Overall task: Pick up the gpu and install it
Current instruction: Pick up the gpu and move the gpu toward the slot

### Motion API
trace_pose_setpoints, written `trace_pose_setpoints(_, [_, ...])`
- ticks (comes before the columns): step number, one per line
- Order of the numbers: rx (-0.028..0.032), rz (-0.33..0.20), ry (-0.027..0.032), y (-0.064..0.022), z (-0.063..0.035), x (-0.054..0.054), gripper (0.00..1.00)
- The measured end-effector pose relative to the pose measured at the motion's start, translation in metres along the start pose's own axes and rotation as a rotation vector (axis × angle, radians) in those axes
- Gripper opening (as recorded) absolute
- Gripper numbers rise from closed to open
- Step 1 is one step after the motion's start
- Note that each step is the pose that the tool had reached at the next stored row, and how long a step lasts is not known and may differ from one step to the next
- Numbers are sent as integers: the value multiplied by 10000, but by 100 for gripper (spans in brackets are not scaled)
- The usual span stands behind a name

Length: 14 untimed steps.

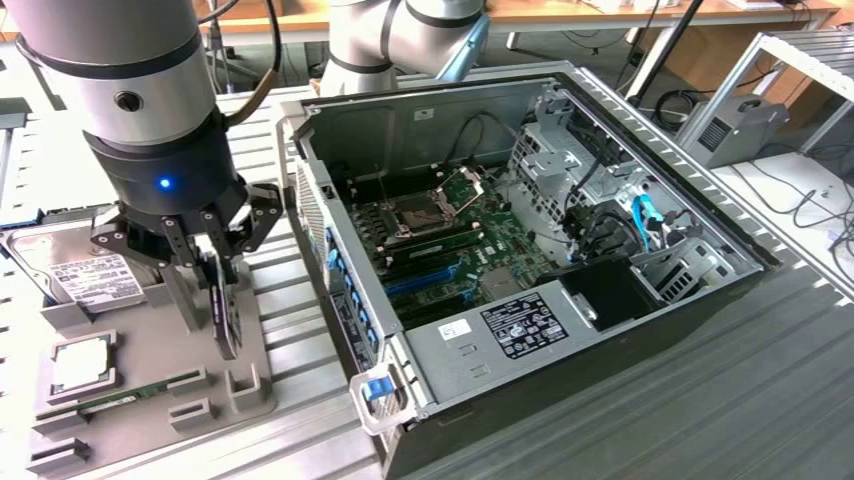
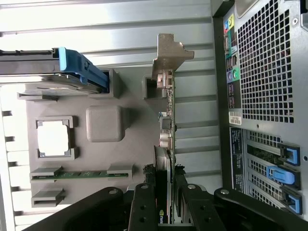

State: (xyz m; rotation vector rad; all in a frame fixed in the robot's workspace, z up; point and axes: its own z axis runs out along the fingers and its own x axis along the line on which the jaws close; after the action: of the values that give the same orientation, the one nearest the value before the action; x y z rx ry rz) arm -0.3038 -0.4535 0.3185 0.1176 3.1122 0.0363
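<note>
Exterior view first: the gpu stands on edge, so you mostly get a thin dark sliver. Its top is buried between the gripper fingers. I can't tell if its bottom edge sits in the tray slot or just above it. The hard drive is half hidden behind the gripper linkage, and the arm is cut off at the frame top.

On the wrist view the gpu is edge-on too, silver bracket at the far end, fan face not readable. The case back panel is cropped at the side.

The arm hangs straight down over the tray's edge nearest the case, wrist vertical. The gripper is clamped on the gpu, one finger on each face, around the middle of the card's length. The gpu is at the tray, outside the case.
</note>
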Motion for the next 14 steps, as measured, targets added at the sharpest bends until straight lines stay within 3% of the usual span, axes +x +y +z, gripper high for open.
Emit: trace_pose_setpoints(14, [0,0,0,2,-97,-2,26])
